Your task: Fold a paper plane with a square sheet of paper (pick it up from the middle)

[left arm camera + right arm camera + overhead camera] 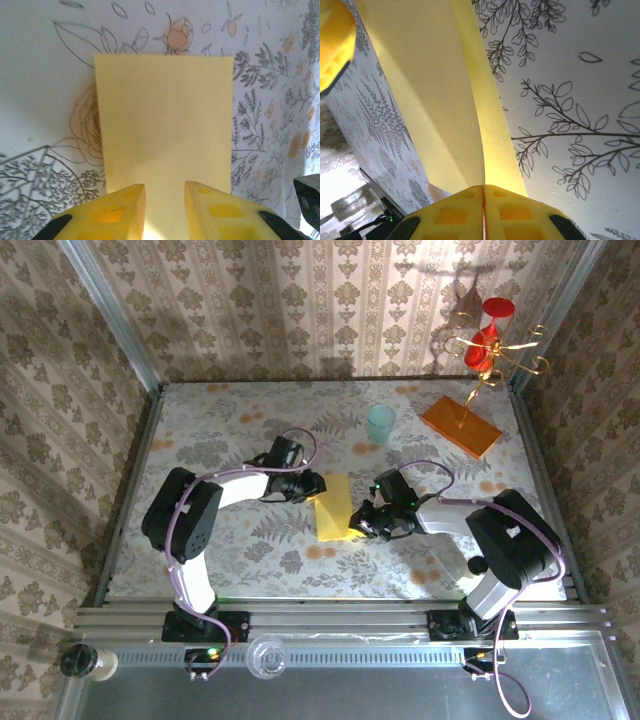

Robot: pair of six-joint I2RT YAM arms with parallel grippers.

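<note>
The square sheet of paper [335, 508], plain yellow, lies mid-table doubled over into a narrow rectangle. In the left wrist view the sheet [165, 115] lies flat on the floral cloth. My left gripper [165, 192] is at its near edge, fingers apart with the paper showing through the gap. From above, that left gripper [312, 487] is at the sheet's upper left. My right gripper [362, 523] is at the sheet's lower right edge. Its yellow jaws [483, 187] are shut on the raised layer of the sheet [430, 85], which lifts off the table. A paper plane is out of view.
A pale teal cup [381, 424] stands behind the sheet. An orange slab with a gold stand [460, 426] sits at the back right, red glass pieces [487, 335] above it. Patterned walls close in the table on three sides.
</note>
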